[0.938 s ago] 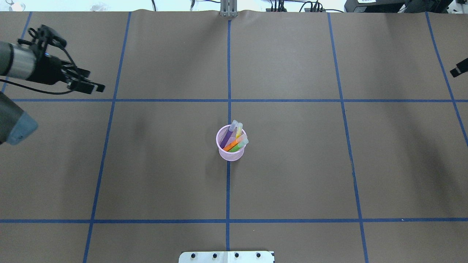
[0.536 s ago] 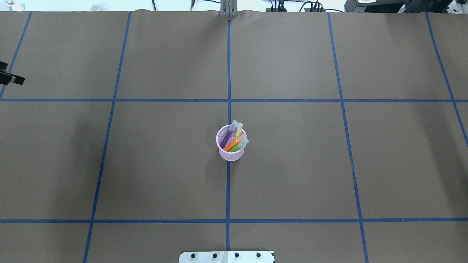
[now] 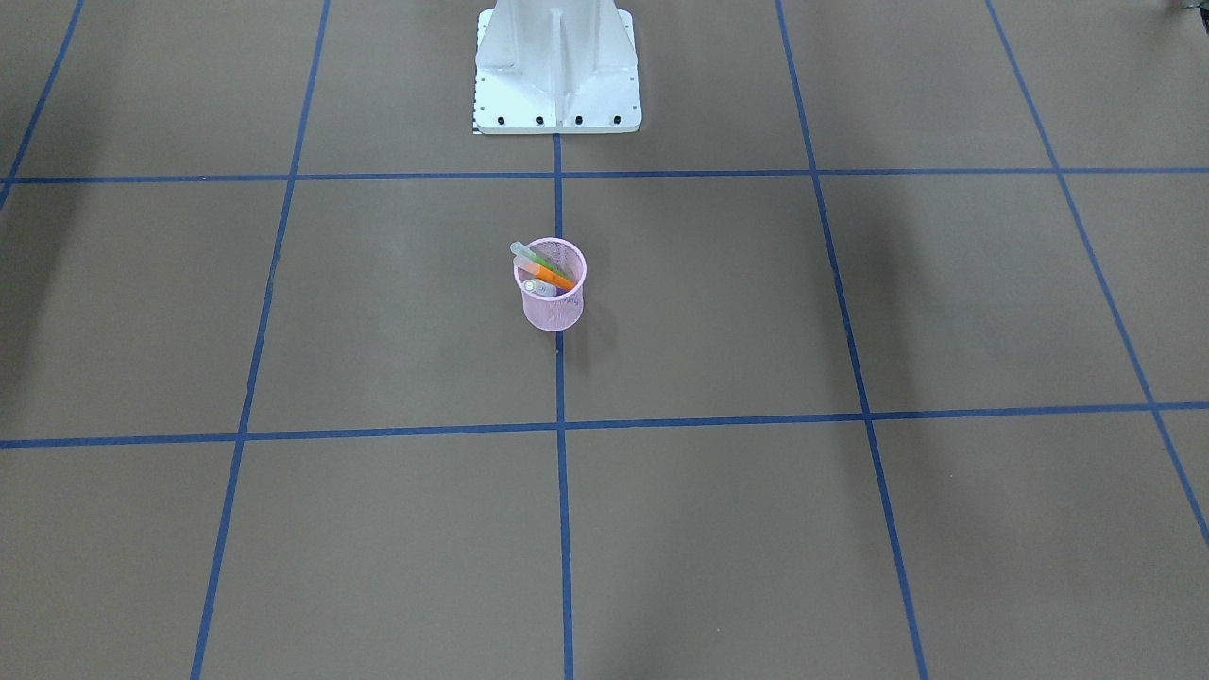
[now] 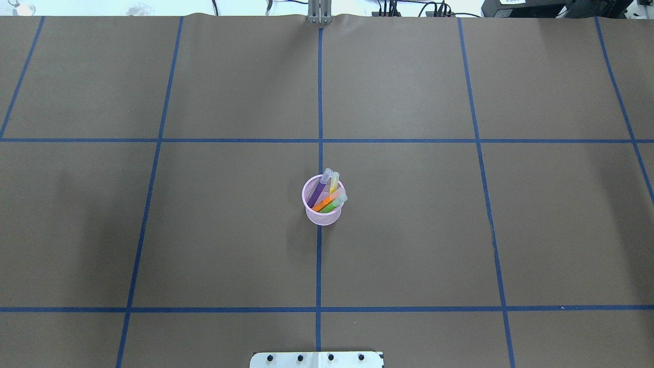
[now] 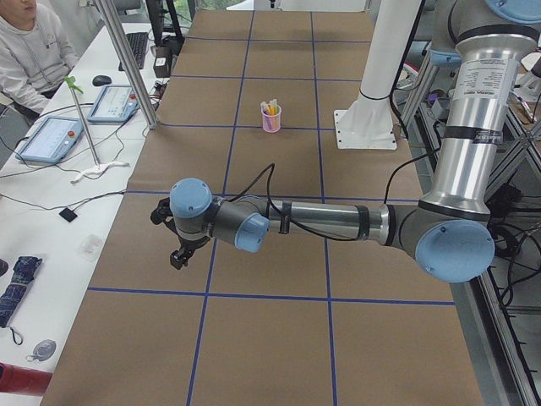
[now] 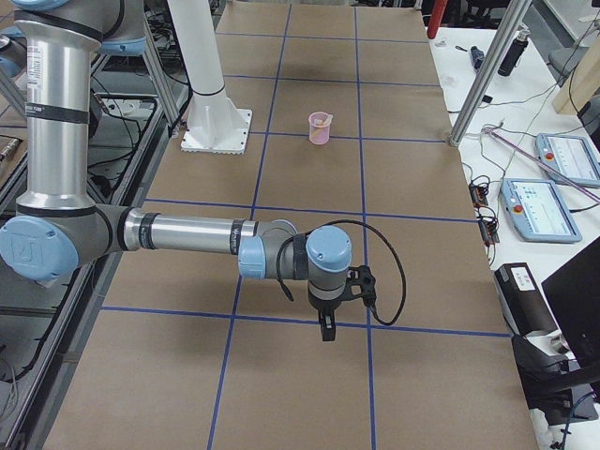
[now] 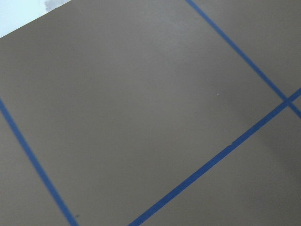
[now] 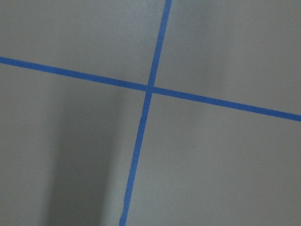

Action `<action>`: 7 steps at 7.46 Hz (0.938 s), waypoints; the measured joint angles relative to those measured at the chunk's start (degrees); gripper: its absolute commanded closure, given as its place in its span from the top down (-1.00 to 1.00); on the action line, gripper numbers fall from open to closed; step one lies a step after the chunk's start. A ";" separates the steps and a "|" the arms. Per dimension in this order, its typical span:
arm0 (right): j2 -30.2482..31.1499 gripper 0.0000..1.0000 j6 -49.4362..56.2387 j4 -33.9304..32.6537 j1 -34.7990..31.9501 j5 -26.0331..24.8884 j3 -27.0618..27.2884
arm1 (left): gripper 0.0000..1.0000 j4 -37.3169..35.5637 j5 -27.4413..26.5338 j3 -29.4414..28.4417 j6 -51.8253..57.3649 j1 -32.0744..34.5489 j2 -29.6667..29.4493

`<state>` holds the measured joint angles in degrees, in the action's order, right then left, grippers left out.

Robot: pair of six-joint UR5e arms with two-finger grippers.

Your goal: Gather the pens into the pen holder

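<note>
— Brown paper covers the table (image 4: 214, 240), crossed by blue tape lines (image 4: 204, 309). Nearest you in the overhead view, at 6 o'clock, sits the white base plate (image 4: 317, 359).

— And the pen holder?

— It's pink mesh. The pen holder (image 4: 322, 214) stands upright on the middle tape line, straight out at 12 o'clock from the plate and well apart from it. All four pens are inside it: the purple pen (image 4: 317, 193), the orange pen (image 4: 323, 204), the green pen (image 4: 328, 208) and the yellow pen (image 4: 333, 184). Their pale caps lean over the rim toward 1 o'clock.

— Where are the arms?

— You'll find them in the side views alone. The left gripper (image 5: 178, 254) hangs well above the table, roughly at 9 o'clock from the holder. The right gripper (image 6: 325, 326) hangs roughly at 3 o'clock. Both are well apart from it.

— Fingers wide or narrow?

— Wide on both. The fingers show in those views, but each wrist camera shows just paper and tape.
</note>
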<state>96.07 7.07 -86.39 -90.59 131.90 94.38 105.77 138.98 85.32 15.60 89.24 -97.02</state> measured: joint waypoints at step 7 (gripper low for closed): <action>-0.69 0.99 -0.05 0.07 -0.02 0.36 0.18 | 1.00 -13.11 -7.21 6.71 -1.50 3.92 12.29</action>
<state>95.38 7.02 -86.32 -90.61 132.26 94.56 92.66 131.77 92.03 14.10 93.16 -84.73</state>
